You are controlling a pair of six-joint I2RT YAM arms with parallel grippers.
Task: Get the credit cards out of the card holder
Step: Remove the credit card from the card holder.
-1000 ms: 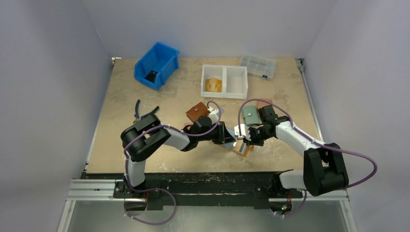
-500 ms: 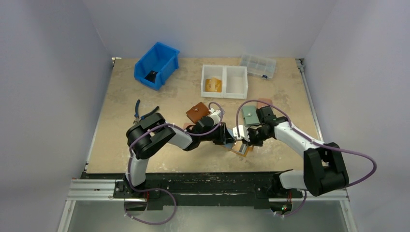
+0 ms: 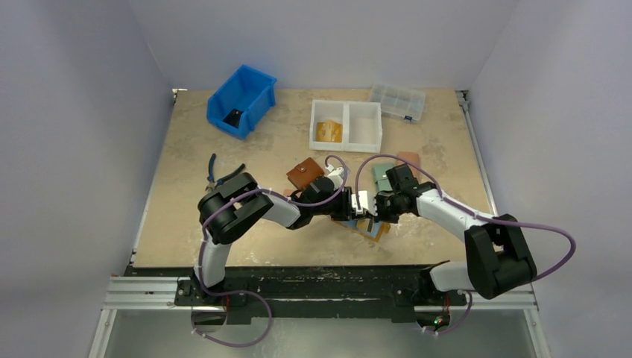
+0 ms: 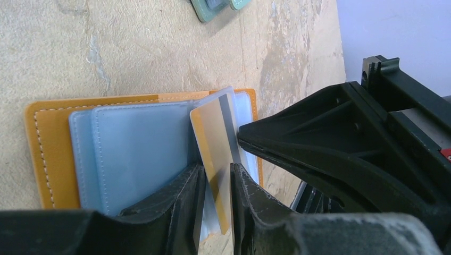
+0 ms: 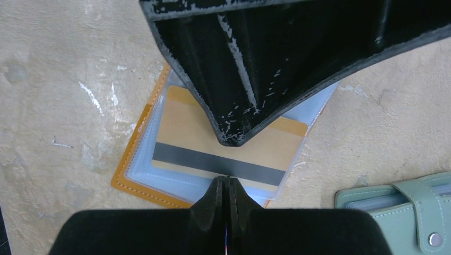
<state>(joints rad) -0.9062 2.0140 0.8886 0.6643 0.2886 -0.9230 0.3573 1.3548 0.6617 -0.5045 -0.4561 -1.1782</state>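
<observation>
Slipping threatens: left end effector (image 4: 214,183) flanks the orange credit card (image 4: 210,133), clamped or loose I cannot tell, over the open card holder (image 4: 48,154) just right of frame's centre; the closed right end effector (image 5: 224,181) seemingly pins it.

The top view looks steeply down from high above the near edge, taking in the whole counter (image 3: 223,149) from far off. The left wrist view sits low and very close, looking along the left pincer (image 4: 216,175), which rises from the bottom edge. The right wrist view looks nearly straight down, equally close, with the right pincer (image 5: 224,183) at bottom centre. Both wrist views share the open card holder (image 4: 53,149) and its striped credit card (image 4: 213,133), and each sees the other's pincer looming. The top view has this spot at frame centre.
</observation>
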